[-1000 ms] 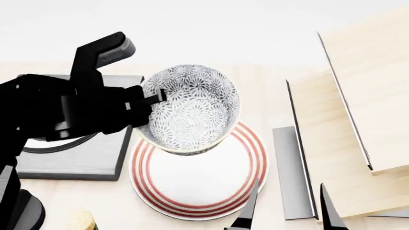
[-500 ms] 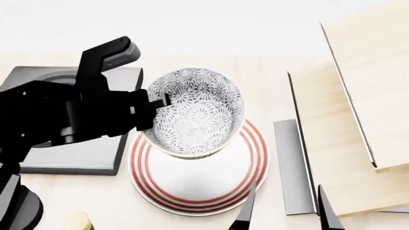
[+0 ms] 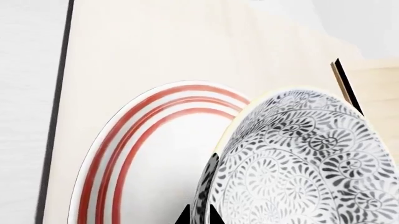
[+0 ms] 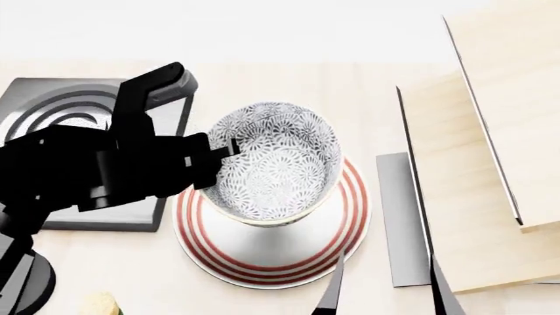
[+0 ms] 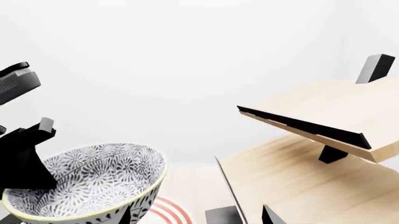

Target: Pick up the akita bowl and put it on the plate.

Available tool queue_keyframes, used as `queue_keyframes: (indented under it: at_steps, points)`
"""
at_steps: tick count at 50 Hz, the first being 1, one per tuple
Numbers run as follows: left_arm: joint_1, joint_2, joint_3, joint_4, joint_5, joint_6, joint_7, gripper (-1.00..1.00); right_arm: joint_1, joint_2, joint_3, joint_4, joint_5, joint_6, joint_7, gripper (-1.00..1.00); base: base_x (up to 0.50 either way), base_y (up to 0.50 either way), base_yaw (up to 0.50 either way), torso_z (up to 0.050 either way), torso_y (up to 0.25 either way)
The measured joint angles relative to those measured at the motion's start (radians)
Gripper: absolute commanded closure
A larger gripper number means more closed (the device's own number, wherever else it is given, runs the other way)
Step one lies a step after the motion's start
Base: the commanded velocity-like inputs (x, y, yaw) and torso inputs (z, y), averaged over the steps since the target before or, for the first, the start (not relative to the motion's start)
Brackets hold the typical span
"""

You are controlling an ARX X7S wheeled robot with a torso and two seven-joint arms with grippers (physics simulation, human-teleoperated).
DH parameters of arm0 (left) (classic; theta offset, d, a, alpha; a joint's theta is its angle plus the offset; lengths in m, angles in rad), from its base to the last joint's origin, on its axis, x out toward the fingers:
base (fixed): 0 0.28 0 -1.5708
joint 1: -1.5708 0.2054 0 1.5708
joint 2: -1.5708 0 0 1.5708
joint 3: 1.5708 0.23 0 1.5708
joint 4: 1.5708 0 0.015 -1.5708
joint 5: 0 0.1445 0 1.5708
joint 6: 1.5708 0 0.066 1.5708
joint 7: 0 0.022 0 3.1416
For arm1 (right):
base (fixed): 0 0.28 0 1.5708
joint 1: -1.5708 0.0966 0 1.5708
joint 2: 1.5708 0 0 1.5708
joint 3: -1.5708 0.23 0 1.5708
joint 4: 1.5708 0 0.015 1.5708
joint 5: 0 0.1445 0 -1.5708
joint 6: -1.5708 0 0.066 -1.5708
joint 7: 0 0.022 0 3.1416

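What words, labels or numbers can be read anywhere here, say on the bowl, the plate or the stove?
None: no view shows any letters, numbers or signs.
The bowl bears only a grey-black flower pattern.
The plate bears only red rings.
The stove burner bears only pale rings.
The wooden shelves and the left claw gripping the bowl's rim carry no markings.

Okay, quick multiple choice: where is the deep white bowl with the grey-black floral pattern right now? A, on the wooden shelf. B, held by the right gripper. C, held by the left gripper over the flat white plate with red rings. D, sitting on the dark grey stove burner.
C: the left gripper pinches the rim of the floral bowl, which is over the red-ringed plate; whether the bowl touches the plate is not clear.
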Motion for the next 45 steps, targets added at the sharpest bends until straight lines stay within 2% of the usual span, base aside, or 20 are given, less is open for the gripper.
queue_keyframes:
  at_steps: [9, 20, 34, 45]
  points:
    - [0.023, 0.000, -0.133, 0.000, 0.081, -0.002, 0.020, 1.00, 0.001, 0.000, -0.005, 0.005, -0.002, -0.003, 0.000, -1.00, 0.00, 0.00, 0.00, 0.000, 0.000]
    - [0.049, 0.000, -0.214, 0.000, 0.128, 0.000, 0.021, 1.00, 0.001, 0.000, -0.010, 0.010, -0.001, -0.009, 0.000, -1.00, 0.00, 0.00, 0.00, 0.000, 0.000]
    - [0.069, 0.000, -0.263, 0.000, 0.152, 0.007, 0.009, 1.00, 0.001, 0.000, -0.018, 0.019, -0.001, -0.016, -0.003, -1.00, 0.00, 0.00, 0.00, 0.000, 0.000]
    - [0.073, 0.000, -0.215, 0.000, 0.115, 0.020, -0.024, 1.00, 0.001, 0.002, -0.022, 0.024, 0.003, -0.021, -0.005, -1.00, 0.00, 0.00, 0.00, 0.000, -0.019]
